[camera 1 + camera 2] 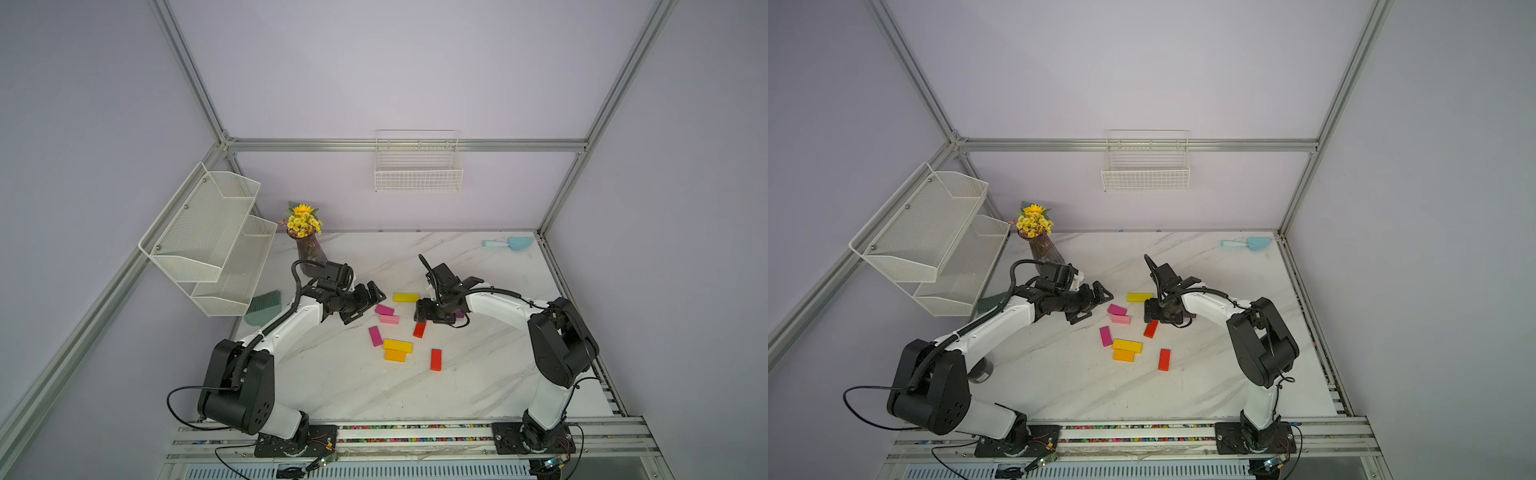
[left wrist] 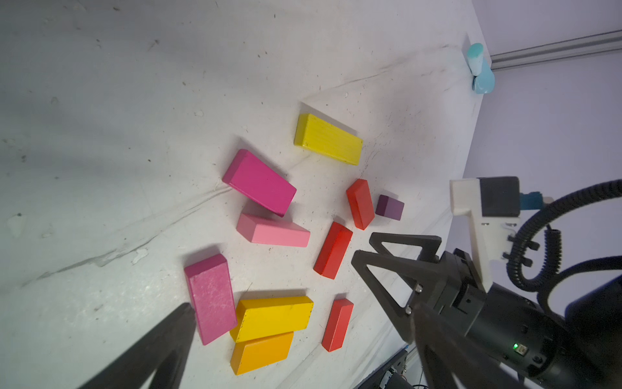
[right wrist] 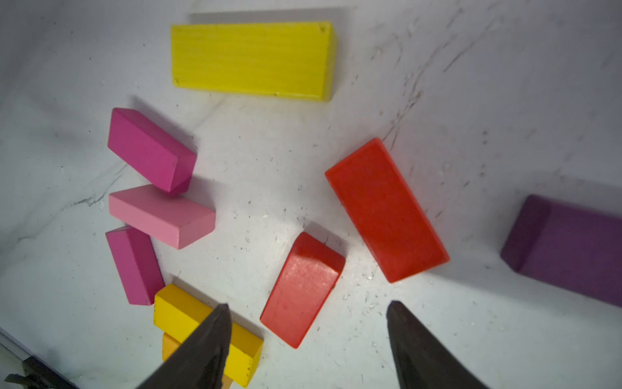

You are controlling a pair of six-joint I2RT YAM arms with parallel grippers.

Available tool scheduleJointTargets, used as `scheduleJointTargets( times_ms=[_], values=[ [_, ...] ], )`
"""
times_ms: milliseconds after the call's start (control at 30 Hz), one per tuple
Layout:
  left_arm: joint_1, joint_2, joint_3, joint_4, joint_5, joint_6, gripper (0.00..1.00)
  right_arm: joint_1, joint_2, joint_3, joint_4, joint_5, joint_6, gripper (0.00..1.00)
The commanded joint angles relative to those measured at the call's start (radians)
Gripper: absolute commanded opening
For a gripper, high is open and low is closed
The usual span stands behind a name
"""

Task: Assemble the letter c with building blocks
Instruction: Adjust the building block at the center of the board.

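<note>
Marble tabletop (image 1: 478, 374) carries the building blocks (image 1: 397, 345), lying flat between both arms; left gripper (image 1: 365, 308) gapes wide, empty, a magenta block (image 1: 384, 309) just ahead; right gripper (image 3: 308, 304) stands parted, holding nothing, a red block (image 3: 303, 289) just beyond its tips; I'd judge them light, stiff, slick-painted; pinch across the long sides.

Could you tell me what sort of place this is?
Probably a robotics lab test cell: an aluminium frame with plain walls encloses a marble-look table, a left arm and right arm are bolted to its front rail, and props like blocks and a vase sit out.
</note>
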Motion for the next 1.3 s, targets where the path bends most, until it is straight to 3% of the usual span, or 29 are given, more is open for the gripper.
scheduleJointTargets(
  times_ms=[0,667,1267],
  values=[
    [0.001,0.004,0.041,0.02,0.032,-0.021,1.0,0.012,0.005,-0.021,0.078,-0.041,0.114,0.75],
    [-0.002,0.017,0.058,0.017,0.057,-0.018,1.0,-0.003,0.088,0.025,0.071,0.034,0.147,0.75],
    [-0.048,0.064,0.119,0.018,0.056,-0.005,1.0,-0.1,-0.035,-0.027,0.061,0.013,0.149,0.75]
  ],
)
